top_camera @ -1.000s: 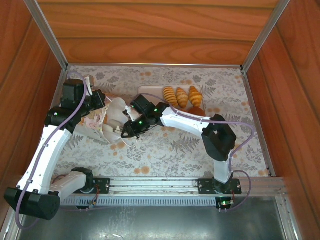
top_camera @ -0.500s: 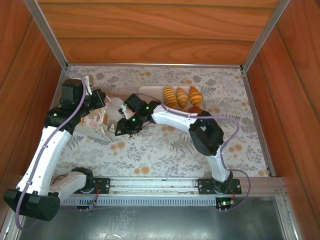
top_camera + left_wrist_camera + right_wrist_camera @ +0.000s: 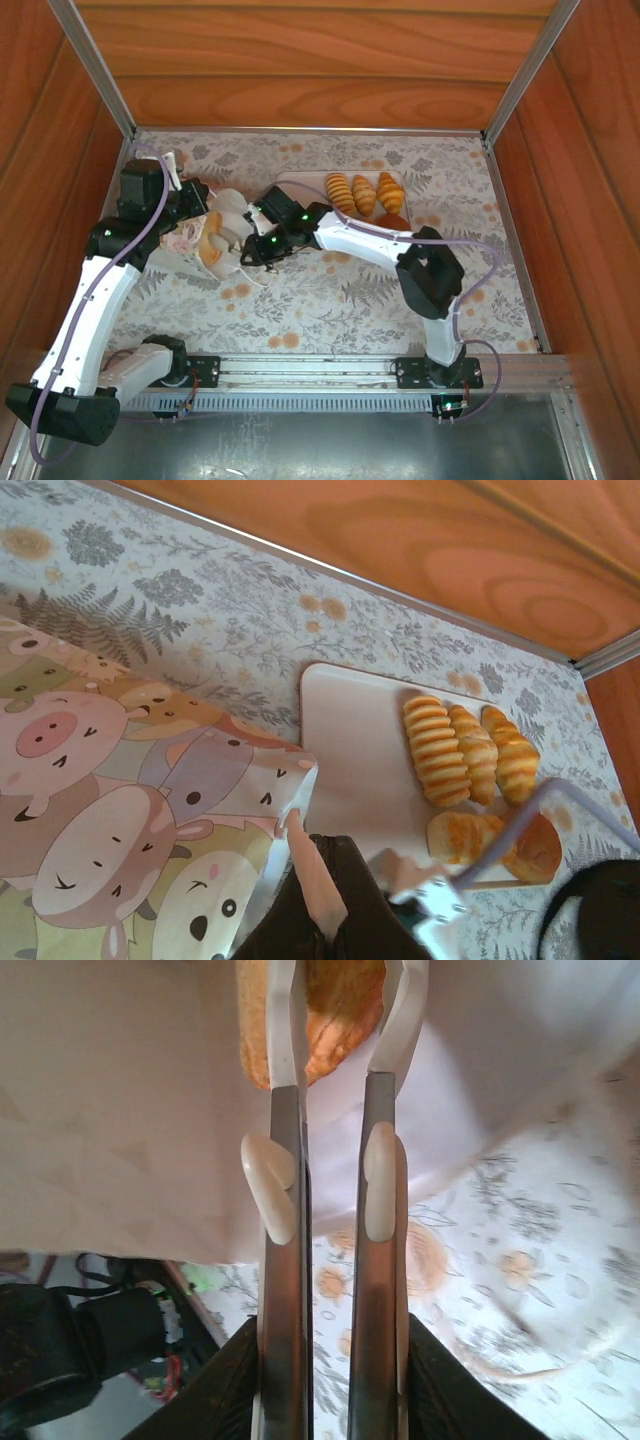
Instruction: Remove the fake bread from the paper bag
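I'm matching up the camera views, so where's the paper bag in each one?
Top external: bag left of centre, lying on the table.
Left wrist: lower left, cartoon-animal print.
Right wrist: pale paper across the top and left.
Shared landmark: the floral table cover.

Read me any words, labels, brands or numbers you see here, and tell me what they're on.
No readable text anywhere.
paper bag: cartoon animal faces, no lettering.
tray: plain, unmarked.
tablecloth: leaf and flower print only.
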### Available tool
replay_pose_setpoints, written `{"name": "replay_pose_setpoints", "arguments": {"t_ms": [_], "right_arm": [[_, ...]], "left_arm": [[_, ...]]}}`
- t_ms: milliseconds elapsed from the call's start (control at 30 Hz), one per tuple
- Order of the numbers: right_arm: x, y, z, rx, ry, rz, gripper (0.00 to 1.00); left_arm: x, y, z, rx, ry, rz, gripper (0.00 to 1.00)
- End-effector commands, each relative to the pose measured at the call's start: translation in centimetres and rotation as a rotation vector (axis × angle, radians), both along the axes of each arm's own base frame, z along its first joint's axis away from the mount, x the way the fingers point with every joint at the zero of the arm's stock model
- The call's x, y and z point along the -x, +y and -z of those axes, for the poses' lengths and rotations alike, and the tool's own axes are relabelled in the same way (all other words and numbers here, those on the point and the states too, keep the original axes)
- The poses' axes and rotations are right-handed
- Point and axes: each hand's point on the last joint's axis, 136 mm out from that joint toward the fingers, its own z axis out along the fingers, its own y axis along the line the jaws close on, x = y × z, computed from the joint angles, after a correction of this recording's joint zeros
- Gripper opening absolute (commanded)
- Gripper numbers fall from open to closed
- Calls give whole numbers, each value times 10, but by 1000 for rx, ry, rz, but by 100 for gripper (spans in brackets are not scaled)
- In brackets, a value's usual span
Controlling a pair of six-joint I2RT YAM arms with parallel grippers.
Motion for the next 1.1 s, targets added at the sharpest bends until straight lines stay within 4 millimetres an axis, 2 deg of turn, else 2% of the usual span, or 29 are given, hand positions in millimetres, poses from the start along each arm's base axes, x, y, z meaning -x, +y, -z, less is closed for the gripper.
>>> {"name": "replay_pose_setpoints", "arguments": {"t_ms": [0, 100, 267, 467, 667, 767, 867, 1067], "right_arm": [[-15, -17, -19, 42, -202, -11, 31], [-20, -31, -15, 139, -284, -36, 31], [-29, -47, -20, 317, -559, -123, 31], [-33, -43, -36, 394, -854, -207, 32], [-46, -47, -30, 618, -1123, -258, 32], [-41, -46, -24, 617, -1128, -300, 34], [-23, -39, -16, 555, -1105, -385, 37], [14, -44, 8, 501, -932, -534, 41]], "left_arm": [[0, 3, -7, -9, -32, -14, 0], [-1, 1, -7, -6, -30, -6, 0], [-3, -2, -5, 2, -18, 6, 0], [-3, -4, -5, 12, -12, 10, 0], [-5, -8, -3, 25, 1, 27, 0], [-6, -9, -3, 27, 5, 27, 0], [-7, -9, -2, 26, 7, 25, 0], [-6, -8, -2, 23, 6, 25, 0]]}}
